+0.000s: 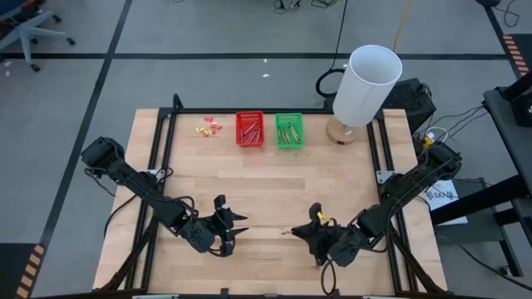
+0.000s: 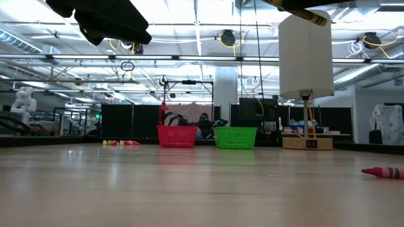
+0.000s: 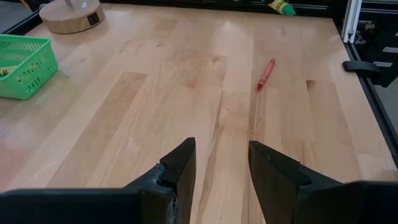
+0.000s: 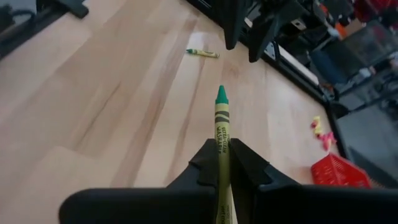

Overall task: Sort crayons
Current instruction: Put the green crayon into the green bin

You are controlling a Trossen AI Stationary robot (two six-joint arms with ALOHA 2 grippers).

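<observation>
**Mia:** From above, where were the arms?

**Ben:** Both were low on the worktop [image 1: 274,191], well away from the green basket [image 1: 288,130]. The left gripper [image 1: 231,230] was on one side and the right gripper [image 1: 309,235] on the other. The red basket [image 1: 249,129] sat just beside the green one, and both had crayons in them.

**Mia:** And the level view?

**Ben:** A red crayon [image 2: 382,171] lay alone on the wood, far from the green basket [image 2: 235,137].

**Mia:** The left wrist view?

**Ben:** The left gripper [image 3: 222,163] had its jaws partly apart and held nothing. That red crayon [image 3: 266,73] lay ahead, well apart from the green basket [image 3: 22,65].

**Mia:** The right wrist view?

**Ben:** The right gripper [image 4: 221,168] had its jaws pinched on a green crayon [image 4: 221,124]. Another green crayon [image 4: 203,53] lay farther off on the wood.

**Mia:** How to do it well?

**Ben:** I think it should carry the crayon level, stop right over the green basket, then let go low.
</observation>
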